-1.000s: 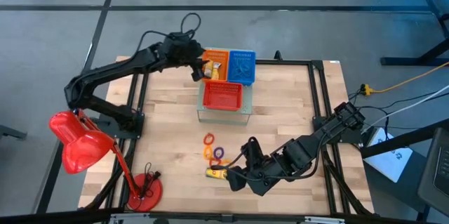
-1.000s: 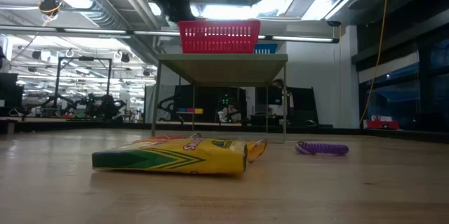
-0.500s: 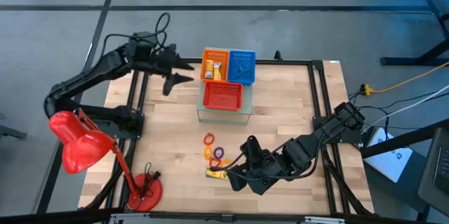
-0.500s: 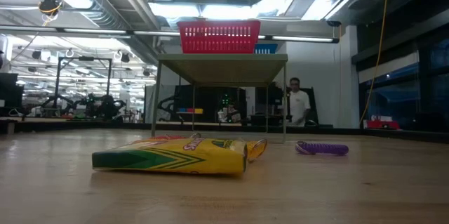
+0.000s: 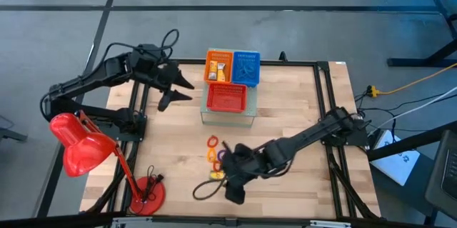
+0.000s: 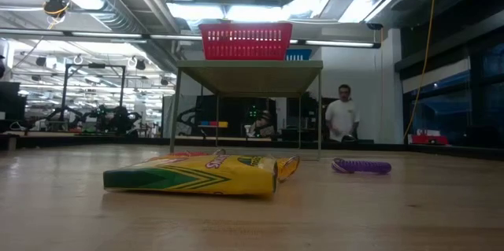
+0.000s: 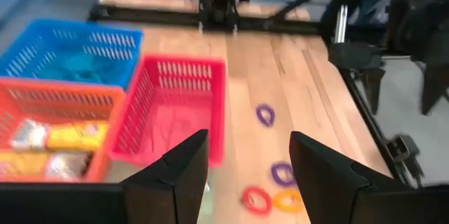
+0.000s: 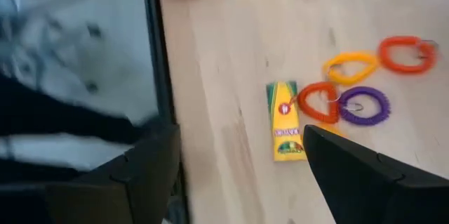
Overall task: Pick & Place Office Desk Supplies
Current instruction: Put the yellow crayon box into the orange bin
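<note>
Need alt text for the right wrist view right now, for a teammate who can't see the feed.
The right gripper is open above the wooden table, its two dark fingers framing a yellow crayon box. Beside the box lie coil loops: orange, purple, yellow and a farther orange one.

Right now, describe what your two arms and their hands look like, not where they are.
Both arms are dark, nearly black, built of jointed segments. The left arm carries a looping black cable near its wrist, and its left hand ends in two dark pointed fingers with flat, angular faces. The right arm looks the same, and its right hand has broad black fingers. No markings show.
</note>
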